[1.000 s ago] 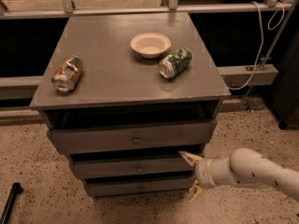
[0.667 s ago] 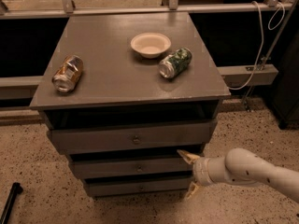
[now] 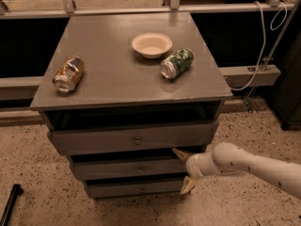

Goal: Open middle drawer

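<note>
Below the front edge of the tabletop (image 3: 117,81) sat three grey drawer fronts, stacked one under the other. The middle drawer (image 3: 127,168) lay between the taller top drawer (image 3: 108,139) and the narrow bottom drawer (image 3: 122,189), with its small dark knob (image 3: 140,169) at the centre of its front. A dark gap showed above its upper edge.

The gripper (image 3: 185,169) was under the tabletop's front right corner, at the right end of the middle drawer. Its pale fingers (image 3: 181,153) were spread wide, one above the other: the upper tip at the top edge of the middle drawer's front, the lower tip down by the right end of the bottom drawer. Whether either finger touched the wood could not be told. The white arm (image 3: 254,166) reached in from the right, low over the speckled floor (image 3: 37,173).

On the tabletop, a shallow cream bowl (image 3: 152,44) stood near the back edge, right of centre. A green can (image 3: 176,63) lay on its side just beside the bowl, toward the right edge. A brown can (image 3: 68,73) lay on its side near the left edge, well apart from both.
</note>
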Action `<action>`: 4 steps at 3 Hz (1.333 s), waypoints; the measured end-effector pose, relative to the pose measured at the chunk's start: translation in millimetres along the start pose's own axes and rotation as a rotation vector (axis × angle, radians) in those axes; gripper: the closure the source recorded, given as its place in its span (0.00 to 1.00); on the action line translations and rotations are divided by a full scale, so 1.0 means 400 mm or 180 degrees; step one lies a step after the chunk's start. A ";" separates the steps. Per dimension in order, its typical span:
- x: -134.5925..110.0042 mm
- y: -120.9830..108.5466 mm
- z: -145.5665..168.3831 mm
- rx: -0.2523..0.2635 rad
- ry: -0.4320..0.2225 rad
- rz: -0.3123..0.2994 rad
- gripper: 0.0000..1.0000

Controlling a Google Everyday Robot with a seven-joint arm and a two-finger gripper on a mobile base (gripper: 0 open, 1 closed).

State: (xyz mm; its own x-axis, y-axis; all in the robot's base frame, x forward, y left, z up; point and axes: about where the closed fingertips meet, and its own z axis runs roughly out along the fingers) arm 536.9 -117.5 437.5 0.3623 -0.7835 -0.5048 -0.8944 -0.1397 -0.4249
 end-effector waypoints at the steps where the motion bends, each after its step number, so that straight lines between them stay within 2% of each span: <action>1: 0.026 -0.028 0.063 0.0031 0.0066 0.0007 0.01; 2: 0.044 -0.051 0.089 0.0120 0.0128 0.0062 0.01; 3: 0.048 -0.060 0.104 0.0196 0.0153 0.0148 0.20; 4: 0.033 -0.047 0.097 0.0155 0.0162 0.0176 0.41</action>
State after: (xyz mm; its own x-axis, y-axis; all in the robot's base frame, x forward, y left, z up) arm 568.7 -101.6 409.7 0.2979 -0.8192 -0.4901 -0.8983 -0.0669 -0.4342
